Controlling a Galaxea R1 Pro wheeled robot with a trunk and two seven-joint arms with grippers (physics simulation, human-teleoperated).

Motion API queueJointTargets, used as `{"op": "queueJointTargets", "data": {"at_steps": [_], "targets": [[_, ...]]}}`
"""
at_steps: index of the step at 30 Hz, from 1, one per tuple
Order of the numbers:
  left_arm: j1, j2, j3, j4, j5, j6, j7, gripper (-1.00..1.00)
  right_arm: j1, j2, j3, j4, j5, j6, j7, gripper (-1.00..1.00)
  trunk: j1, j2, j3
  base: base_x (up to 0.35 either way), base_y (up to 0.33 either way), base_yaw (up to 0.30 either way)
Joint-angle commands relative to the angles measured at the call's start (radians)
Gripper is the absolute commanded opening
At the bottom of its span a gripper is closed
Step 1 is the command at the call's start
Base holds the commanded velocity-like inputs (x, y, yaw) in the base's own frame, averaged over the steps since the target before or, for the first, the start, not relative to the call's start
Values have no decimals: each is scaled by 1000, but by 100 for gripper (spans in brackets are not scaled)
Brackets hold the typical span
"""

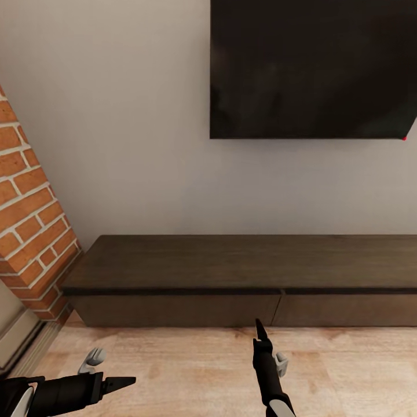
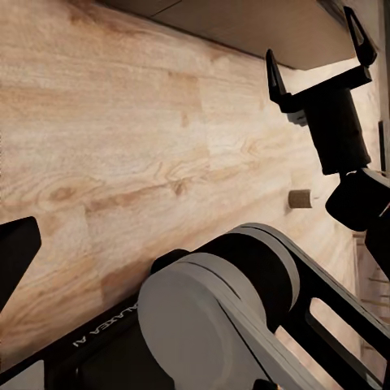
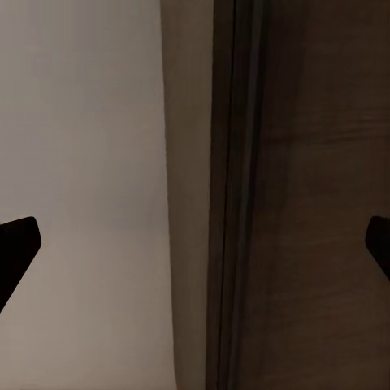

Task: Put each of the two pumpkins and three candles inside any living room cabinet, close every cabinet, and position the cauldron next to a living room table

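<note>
The long, low dark brown cabinet (image 1: 231,266) stands against the wall, and the two fronts I can see are shut. My right gripper (image 1: 260,331) points at its front from just above the floor. It is open and holds nothing, with its fingers spread wide in the left wrist view (image 2: 315,49) and at the frame edges in its own view (image 3: 195,244). One small beige-brown candle (image 2: 299,198) lies on the wooden floor beside the right arm. My left gripper (image 1: 120,381) hovers low at the near left, open and empty, with one fingertip (image 2: 16,252) showing.
A large black TV (image 1: 313,69) hangs on the wall above the cabinet. At the left, a red brick wall (image 1: 29,220) juts out and meets the cabinet's left end. Pale wooden floor (image 1: 174,359) runs in front of the cabinet.
</note>
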Motion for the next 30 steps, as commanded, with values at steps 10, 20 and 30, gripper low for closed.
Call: {"op": "queueJointTargets", "data": {"at_steps": [10,20,30], "targets": [[0,0,0,0,0,0,-1,100,0,-2,-1,0,-3,0,0,100,31,-56,-25,4,1,0],[0,0,0,0,1,0,-1,100,0,-21,-2,2,-6,-1,0,100,69,-126,-56,0,0,0],[0,-1,0,0,1,0,-1,100,0,-25,-3,2,-6,-32,1,100,107,-196,-88,0,0,0]]}}
